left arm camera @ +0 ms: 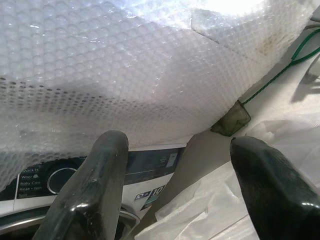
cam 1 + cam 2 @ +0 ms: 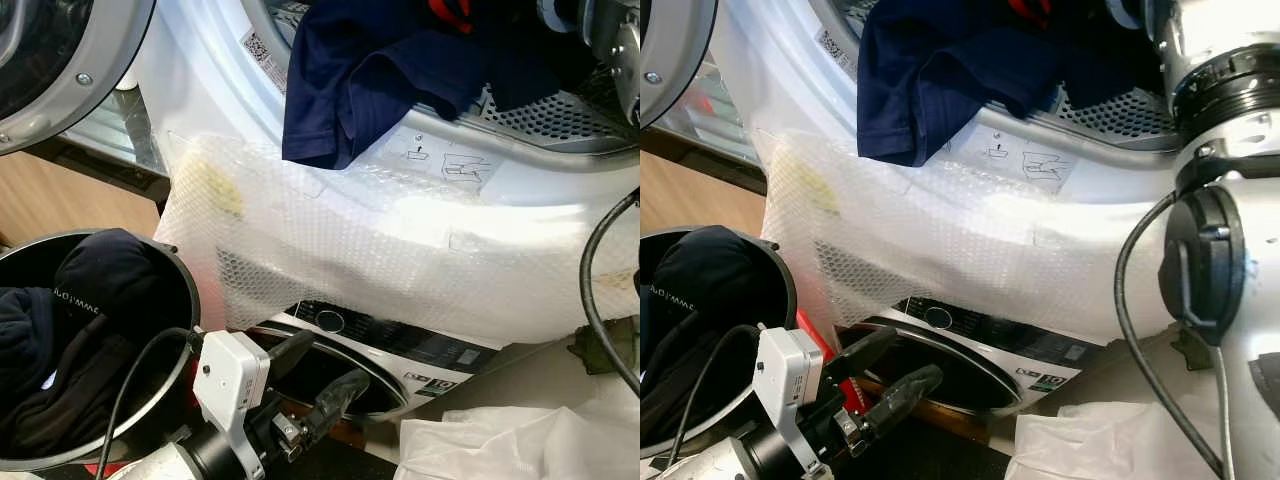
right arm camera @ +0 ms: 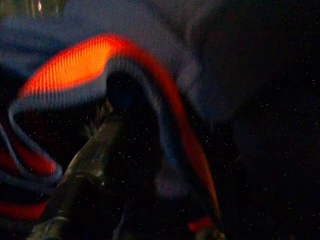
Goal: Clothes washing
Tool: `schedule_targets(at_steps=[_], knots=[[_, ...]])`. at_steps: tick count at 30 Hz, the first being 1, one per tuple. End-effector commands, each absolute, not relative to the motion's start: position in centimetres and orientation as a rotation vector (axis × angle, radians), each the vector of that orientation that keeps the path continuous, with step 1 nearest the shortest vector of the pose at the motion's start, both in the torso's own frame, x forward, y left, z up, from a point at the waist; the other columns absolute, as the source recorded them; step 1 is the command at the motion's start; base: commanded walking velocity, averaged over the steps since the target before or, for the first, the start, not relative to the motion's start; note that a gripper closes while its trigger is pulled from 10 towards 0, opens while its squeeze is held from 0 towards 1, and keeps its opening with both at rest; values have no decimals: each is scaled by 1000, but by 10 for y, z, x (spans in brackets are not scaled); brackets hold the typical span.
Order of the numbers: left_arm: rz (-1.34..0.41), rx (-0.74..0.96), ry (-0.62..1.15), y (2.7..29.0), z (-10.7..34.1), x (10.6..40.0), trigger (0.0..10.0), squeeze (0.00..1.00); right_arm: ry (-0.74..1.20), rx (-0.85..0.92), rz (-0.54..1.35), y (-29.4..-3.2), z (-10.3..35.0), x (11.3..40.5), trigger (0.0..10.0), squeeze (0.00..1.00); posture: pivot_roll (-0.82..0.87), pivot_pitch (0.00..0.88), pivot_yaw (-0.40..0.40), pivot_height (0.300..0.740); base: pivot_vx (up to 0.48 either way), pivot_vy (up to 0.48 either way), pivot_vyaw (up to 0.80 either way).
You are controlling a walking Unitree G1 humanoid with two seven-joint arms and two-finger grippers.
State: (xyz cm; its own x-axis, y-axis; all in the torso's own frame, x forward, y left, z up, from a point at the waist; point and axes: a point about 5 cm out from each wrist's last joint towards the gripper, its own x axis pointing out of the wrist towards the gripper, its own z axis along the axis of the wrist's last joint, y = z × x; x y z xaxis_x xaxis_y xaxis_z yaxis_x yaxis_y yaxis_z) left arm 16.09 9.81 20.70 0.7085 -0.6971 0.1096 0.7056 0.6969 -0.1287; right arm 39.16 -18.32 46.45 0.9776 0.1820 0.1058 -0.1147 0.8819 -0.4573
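A navy shirt [image 2: 380, 70] hangs out over the lower rim of the open upper drum [image 2: 560, 125]. My right arm [image 2: 1210, 120] reaches up into that drum. In the right wrist view, my right gripper [image 3: 145, 150] sits in the dark against navy cloth with a red-orange trim [image 3: 70, 70], which folds around it. My left gripper [image 2: 335, 368] is open and holds nothing, low in front of the lower washer's control panel [image 2: 400, 340]. A black round basket [image 2: 185, 290] at my left holds dark clothes [image 2: 90, 330].
Bubble wrap [image 2: 400, 250] covers the upper machine's front. Its round door [image 2: 60, 70] stands open at the upper left. Crumpled clear plastic [image 2: 510, 445] lies on the floor at the lower right. A black cable [image 2: 595, 290] loops down on the right.
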Motion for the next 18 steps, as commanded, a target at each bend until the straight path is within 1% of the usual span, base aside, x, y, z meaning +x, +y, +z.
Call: schedule_targets(at_steps=[1,3,4,6,8,9,10,14,18], knots=[[-805,-179,-53,97,207,159,10000,0,-153,-468,149,-193,472,386,10000,1000,59,137,-210,740,0,0,0],[-807,-180,-51,97,206,160,10000,0,-132,-475,175,-194,471,385,10000,1000,57,138,-209,740,0,0,0],[-807,-178,-54,97,207,160,10000,0,-111,-516,207,-200,471,382,10000,1000,57,138,-207,740,0,0,0],[-807,-176,-56,97,207,161,10000,0,-119,-510,233,-201,472,381,10000,1000,55,140,-206,740,0,0,0],[-807,-176,-56,98,207,161,10000,0,-125,-457,293,-202,475,377,10000,1000,53,141,-204,740,0,0,0],[-808,-176,-56,98,207,162,10000,0,-145,-403,378,-203,481,371,10000,780,52,141,-203,740,0,0,0],[-808,-176,-57,98,207,162,10000,0,-152,-389,402,-203,482,369,10000,0,48,143,-199,740,0,0,0],[-811,-177,-57,98,207,163,10000,0,-183,-358,482,-210,486,362,10000,0,45,145,-196,740,0,0,0],[-812,-177,-55,98,207,164,10000,0,-180,-362,563,-218,482,356,10000,0,45,144,-192,740,0,0,0]])
